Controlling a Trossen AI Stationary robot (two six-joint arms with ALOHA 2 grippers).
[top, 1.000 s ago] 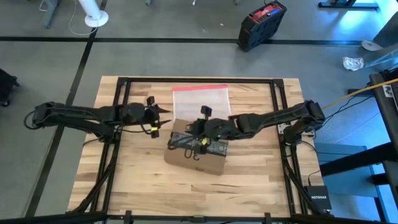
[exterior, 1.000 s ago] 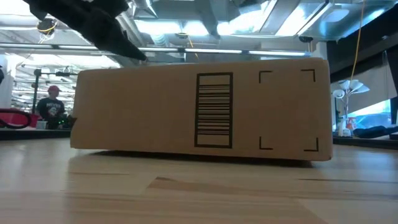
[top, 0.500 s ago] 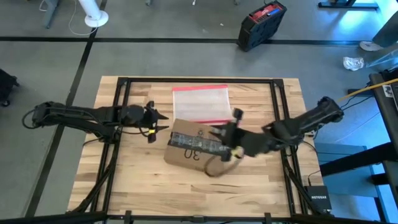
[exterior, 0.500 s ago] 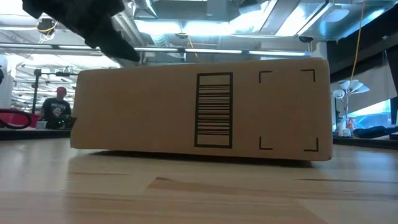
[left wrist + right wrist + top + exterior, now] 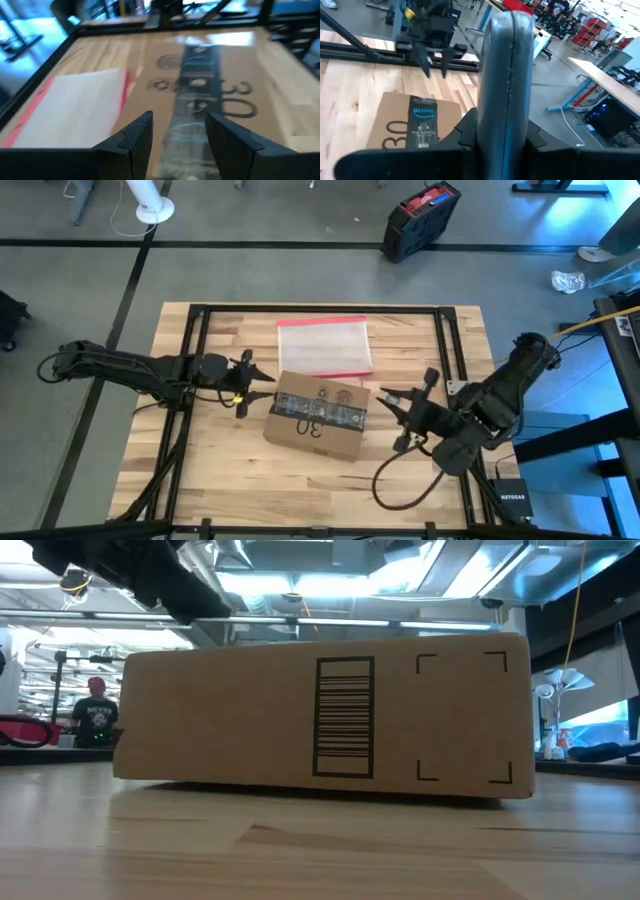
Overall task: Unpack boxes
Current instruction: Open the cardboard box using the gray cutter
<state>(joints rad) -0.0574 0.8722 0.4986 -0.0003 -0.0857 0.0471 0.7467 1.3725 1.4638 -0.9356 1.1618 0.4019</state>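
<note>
- A brown cardboard box (image 5: 320,417) sits flat near the middle of the wooden table (image 5: 200,470), turned slightly askew, its top crossed by a black printed tape strip (image 5: 322,411) with "30" written beside it.
- From table height, the box's long side (image 5: 320,718) fills the frame, showing a printed barcode (image 5: 345,718) and corner marks.
- The left gripper (image 5: 262,388) hovers just off the box's left edge, fingers (image 5: 134,142) spread apart and holding nothing; its wrist camera looks straight down the tape strip.
- The right gripper (image 5: 392,405) hangs just beyond the box's right edge, clear of the cardboard, its fingers clamped on a slim grey metal tool (image 5: 504,75) that stands upright in its wrist view.
- A clear plastic pouch with a pink-red edge (image 5: 323,345) lies flat behind the box, touching or just meeting its far edge.
- A black and red case (image 5: 421,218) stands on the floor beyond the table.
- A person in a red cap (image 5: 95,712) is visible in the room far behind the box.
</note>
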